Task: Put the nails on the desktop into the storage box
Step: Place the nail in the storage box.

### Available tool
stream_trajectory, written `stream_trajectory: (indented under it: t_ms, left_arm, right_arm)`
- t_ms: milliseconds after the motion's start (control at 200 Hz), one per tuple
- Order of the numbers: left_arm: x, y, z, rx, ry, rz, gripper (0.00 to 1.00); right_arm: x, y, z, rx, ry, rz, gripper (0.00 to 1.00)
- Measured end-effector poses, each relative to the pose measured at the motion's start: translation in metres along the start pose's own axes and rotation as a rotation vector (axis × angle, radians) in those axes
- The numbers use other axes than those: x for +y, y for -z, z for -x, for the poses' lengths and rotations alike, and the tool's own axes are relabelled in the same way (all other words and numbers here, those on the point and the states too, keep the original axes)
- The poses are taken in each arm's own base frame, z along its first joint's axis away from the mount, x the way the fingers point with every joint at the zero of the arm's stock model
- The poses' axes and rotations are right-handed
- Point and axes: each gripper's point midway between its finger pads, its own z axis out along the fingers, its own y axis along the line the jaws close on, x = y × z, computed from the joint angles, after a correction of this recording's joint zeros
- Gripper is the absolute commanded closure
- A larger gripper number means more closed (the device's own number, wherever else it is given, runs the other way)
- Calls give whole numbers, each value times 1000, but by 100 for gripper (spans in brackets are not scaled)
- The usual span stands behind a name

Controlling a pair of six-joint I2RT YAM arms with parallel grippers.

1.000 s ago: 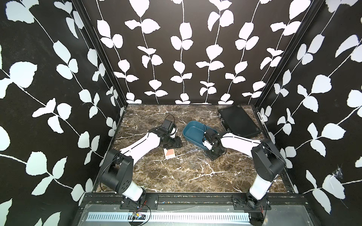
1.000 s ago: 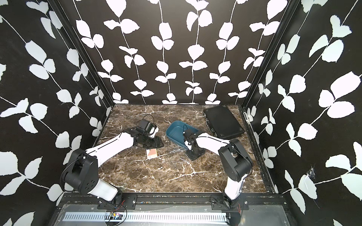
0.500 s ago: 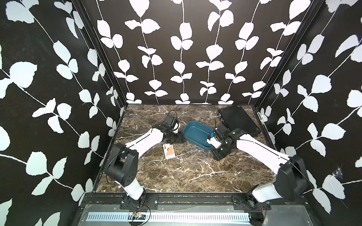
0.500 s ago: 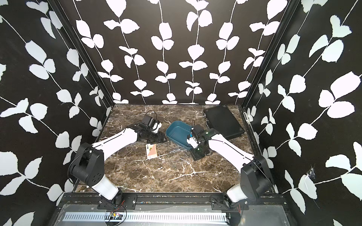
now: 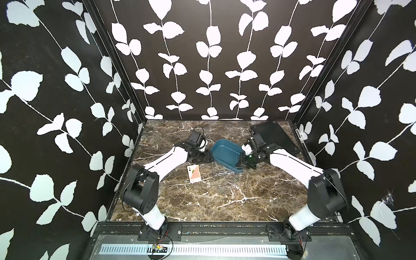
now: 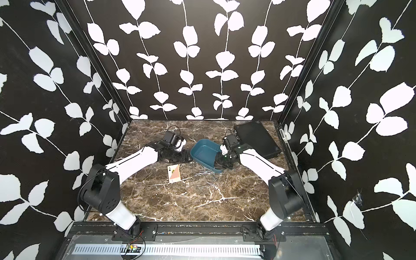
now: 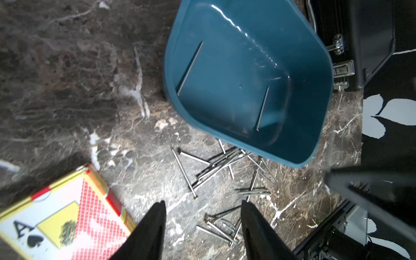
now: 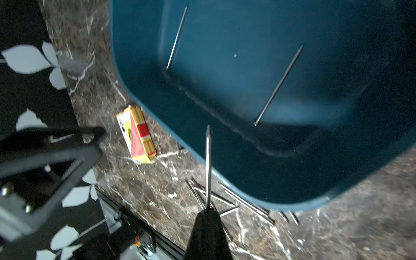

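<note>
Glossy smooth plastic box (image 7: 236, 67), shiny metal nails (image 7: 184, 173), polished marble-look table (image 7: 67, 90), printed cardboard card pack (image 7: 67, 220), matt black case (image 7: 371, 33).

card box (image 7: 67, 213), letter A, spade sign

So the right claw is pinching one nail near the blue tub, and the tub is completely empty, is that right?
Not quite. The storage box is not empty: two nails already lie on its floor, as the left wrist view shows. The rest holds: the right gripper is shut on one nail near the box.
</note>
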Motion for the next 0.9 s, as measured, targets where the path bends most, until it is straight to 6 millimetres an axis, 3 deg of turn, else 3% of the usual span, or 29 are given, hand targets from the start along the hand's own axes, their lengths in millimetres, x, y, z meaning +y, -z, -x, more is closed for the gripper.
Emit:
stream_trajectory:
  t_ms: [135, 295, 565, 615, 725, 900]
  left_arm:
    - [2, 12, -1, -21, -4, 11, 44]
    - [6, 23, -3, -39, -11, 28, 44]
    - [17, 24, -12, -22, -3, 62, 44]
    - [17, 24, -12, -23, -3, 63, 44]
    - [17, 24, -12, -23, -2, 64, 44]
    - [18, 21, -13, -14, 0, 65, 44]
  right_arm:
    - [-11, -22, 22, -44, -131, -51, 100]
    - [-13, -30, 48, -112, -197, -87, 100]
    - [-36, -56, 58, -105, -254, -170, 100]
    - [-38, -59, 58, -100, -257, -179, 96]
    - [-42, -58, 60, -105, -258, -190, 74]
    - [-47, -54, 63, -109, -253, -205, 62]
